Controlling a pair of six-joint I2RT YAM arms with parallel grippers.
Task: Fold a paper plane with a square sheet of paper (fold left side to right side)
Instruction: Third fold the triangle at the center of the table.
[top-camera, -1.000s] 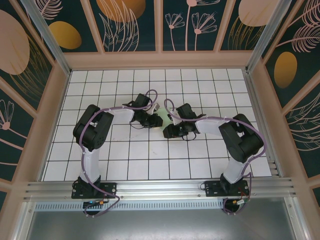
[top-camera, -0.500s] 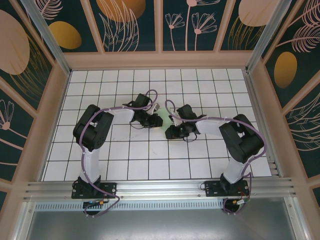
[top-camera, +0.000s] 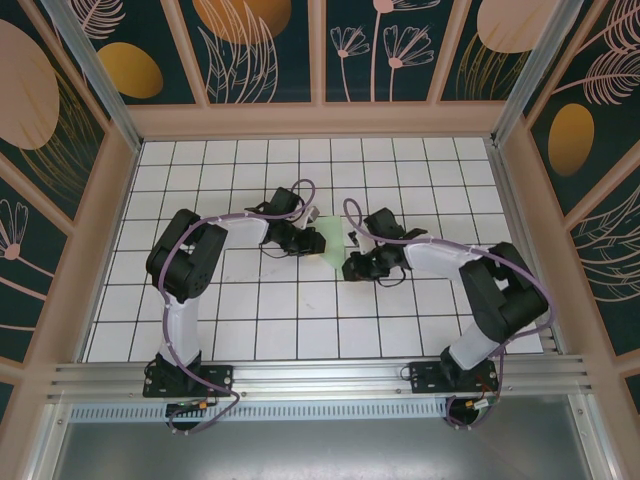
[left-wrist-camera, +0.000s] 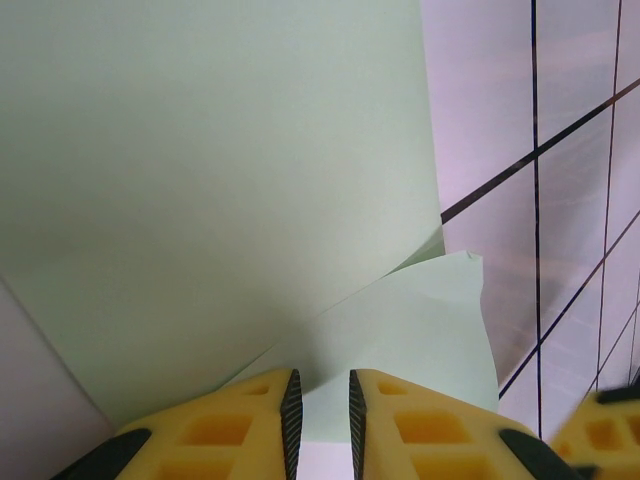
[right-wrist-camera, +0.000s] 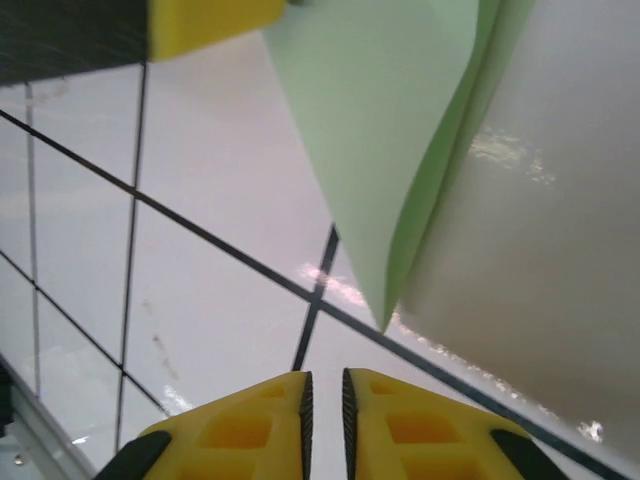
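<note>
We look down on a white tiled tabletop (top-camera: 300, 335) ruled in a dark grid, boxed in by pale wooden framing (top-camera: 320, 120) and dark teal wall panels (top-camera: 440, 30) painted with peach flowers (top-camera: 350, 40) and orange ovals (top-camera: 130, 68).

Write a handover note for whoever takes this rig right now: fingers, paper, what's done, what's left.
Left gripper: fingers slightly parted over the green paper.
Right gripper: fingers nearly together, holding nothing, just short of the paper's pointed corner.
Done: the paper is doubled over, but its layers gape and it is not pressed flat.
Left: flatten that crease, then make the remaining plane folds.
</note>
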